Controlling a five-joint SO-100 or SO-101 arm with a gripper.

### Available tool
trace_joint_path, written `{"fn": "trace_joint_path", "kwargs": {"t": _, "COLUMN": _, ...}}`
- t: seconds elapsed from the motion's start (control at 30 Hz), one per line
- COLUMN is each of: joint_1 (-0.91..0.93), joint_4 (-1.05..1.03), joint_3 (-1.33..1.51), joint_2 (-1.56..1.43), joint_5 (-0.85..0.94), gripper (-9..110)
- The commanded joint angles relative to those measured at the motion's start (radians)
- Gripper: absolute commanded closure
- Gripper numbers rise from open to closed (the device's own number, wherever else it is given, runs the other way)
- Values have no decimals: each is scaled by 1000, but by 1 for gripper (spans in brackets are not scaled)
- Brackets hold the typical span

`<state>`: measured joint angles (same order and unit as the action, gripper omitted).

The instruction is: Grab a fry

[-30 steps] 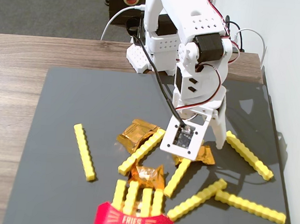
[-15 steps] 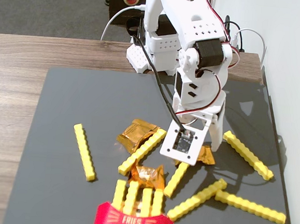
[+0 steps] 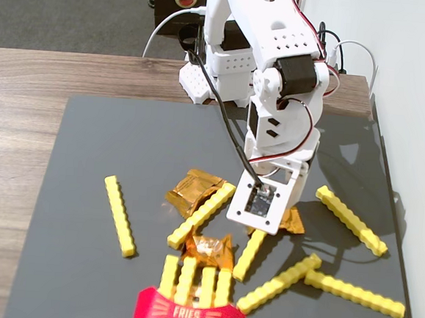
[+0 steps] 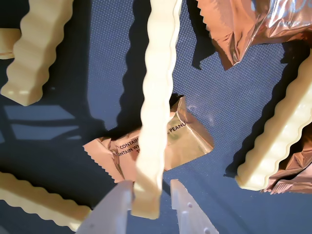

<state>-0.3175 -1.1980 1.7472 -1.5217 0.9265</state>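
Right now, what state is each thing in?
gripper: open, a finger on each side of a fry's end
fry: between the fingers, lying over a wrapper
wrapper: crumpled, flat on the mat
carton: holding four fries
other fries: loose on the mat

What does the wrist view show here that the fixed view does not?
Only the wrist view shows the jaws standing apart on either side of a fry's end, and print on the foil wrapper beneath it. Only the fixed view shows the red FRIES carton, the arm and the wooden table. Both show yellow fries and gold wrappers on the dark mat.
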Motion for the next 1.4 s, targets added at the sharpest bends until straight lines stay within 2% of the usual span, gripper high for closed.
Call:
{"fn": "trace_joint_path", "kwargs": {"t": 0.0, "joint_1": -8, "joint_4": 12, "joint_3": -29, "joint_2": -11, "joint_5": 11, "gripper": 96}}
{"fn": "trace_joint_path", "kwargs": {"t": 0.17, "joint_1": -8, "joint_4": 12, "joint_3": -29, "joint_2": -11, "joint_5": 11, "gripper": 101}}
{"fn": "trace_joint_path", "kwargs": {"t": 0.4, "joint_1": -5, "joint_4": -28, "joint_3": -29, "joint_2": -57, "joint_5": 32, "gripper": 101}}
{"fn": "trace_joint_path", "kwargs": {"t": 0.97, "joint_1": 130, "joint_4": -301, "joint_3": 199, "joint_2": -535, "joint_5": 394, "gripper": 101}}
{"fn": "trace_joint_path", "kwargs": {"t": 1.37, "joint_1": 225, "joint_4": -448, "joint_3": 161, "joint_2": -752, "joint_5": 528, "gripper": 101}}
